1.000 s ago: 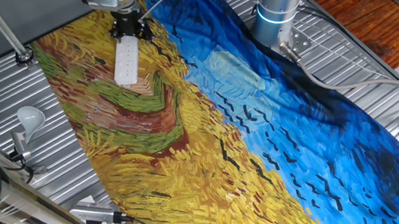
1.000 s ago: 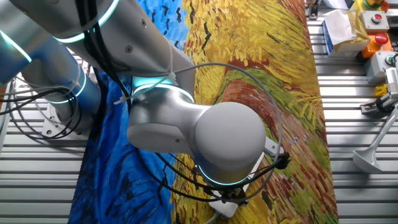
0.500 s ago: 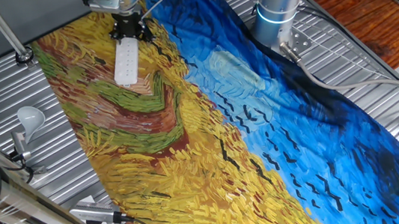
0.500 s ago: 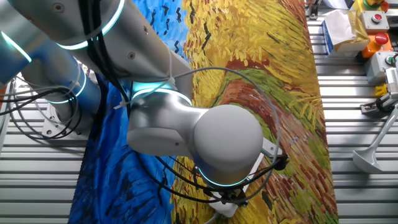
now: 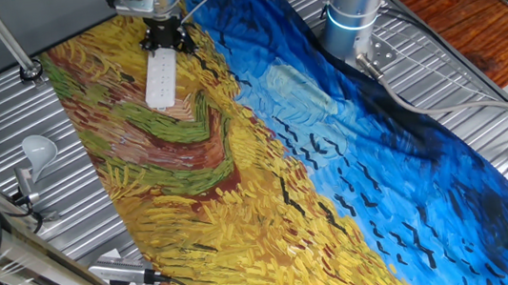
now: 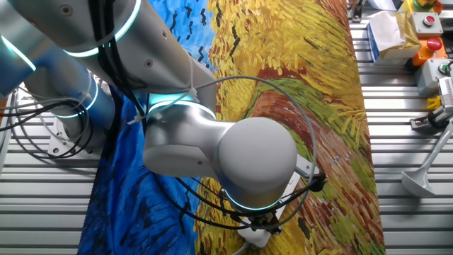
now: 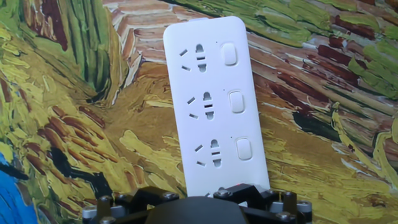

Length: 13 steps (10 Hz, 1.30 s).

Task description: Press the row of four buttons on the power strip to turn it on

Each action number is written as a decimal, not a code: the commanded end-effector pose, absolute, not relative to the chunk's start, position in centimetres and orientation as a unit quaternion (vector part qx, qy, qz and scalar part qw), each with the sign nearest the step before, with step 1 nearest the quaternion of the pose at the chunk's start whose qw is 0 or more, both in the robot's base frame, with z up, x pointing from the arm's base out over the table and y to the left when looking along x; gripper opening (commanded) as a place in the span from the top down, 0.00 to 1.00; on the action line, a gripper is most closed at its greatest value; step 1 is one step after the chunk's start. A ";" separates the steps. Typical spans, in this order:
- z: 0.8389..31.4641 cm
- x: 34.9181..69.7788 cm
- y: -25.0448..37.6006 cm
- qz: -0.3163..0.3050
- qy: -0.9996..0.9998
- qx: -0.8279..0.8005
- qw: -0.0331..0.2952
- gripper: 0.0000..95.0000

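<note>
The power strip (image 7: 211,106) is a flat white bar lying on the painted cloth, seen at the cloth's far end (image 5: 161,78) in one fixed view. In the hand view three buttons of the row of four buttons (image 7: 236,101) show in a line along its right side, beside the sockets. The strip's near end, with any fourth button, is hidden under my gripper (image 7: 199,204). My gripper (image 5: 166,43) stands over that end of the strip. Its fingertips are not visible. In the other fixed view the arm (image 6: 233,159) covers nearly all of the strip.
A white ladle lies left of the cloth on the ribbed metal table. A silver tool (image 5: 120,271) rests at the front left. The robot base (image 5: 354,6) stands at the back right. Boxes and devices (image 6: 425,42) line that table side.
The arm's wrist has shifted very slightly in the other fixed view. The power strip has not moved.
</note>
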<state>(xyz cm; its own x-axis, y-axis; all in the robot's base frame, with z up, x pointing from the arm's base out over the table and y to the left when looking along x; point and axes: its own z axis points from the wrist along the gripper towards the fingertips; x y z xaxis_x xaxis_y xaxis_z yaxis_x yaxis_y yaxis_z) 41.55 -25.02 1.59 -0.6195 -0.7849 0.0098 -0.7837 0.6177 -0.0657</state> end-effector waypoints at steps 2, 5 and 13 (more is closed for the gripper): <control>0.7 41.5 -24.8 -0.032 0.899 -0.436 0.012 0.00; -0.4 41.3 -24.8 -0.037 0.899 -0.436 0.019 0.00; -0.5 41.6 -25.2 -0.044 0.899 -0.436 0.021 0.00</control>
<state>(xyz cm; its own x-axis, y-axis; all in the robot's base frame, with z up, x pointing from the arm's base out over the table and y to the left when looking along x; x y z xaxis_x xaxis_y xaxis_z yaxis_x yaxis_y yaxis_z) 41.65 -25.17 0.54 -0.6182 -0.7860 -0.0028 -0.7822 0.6156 -0.0954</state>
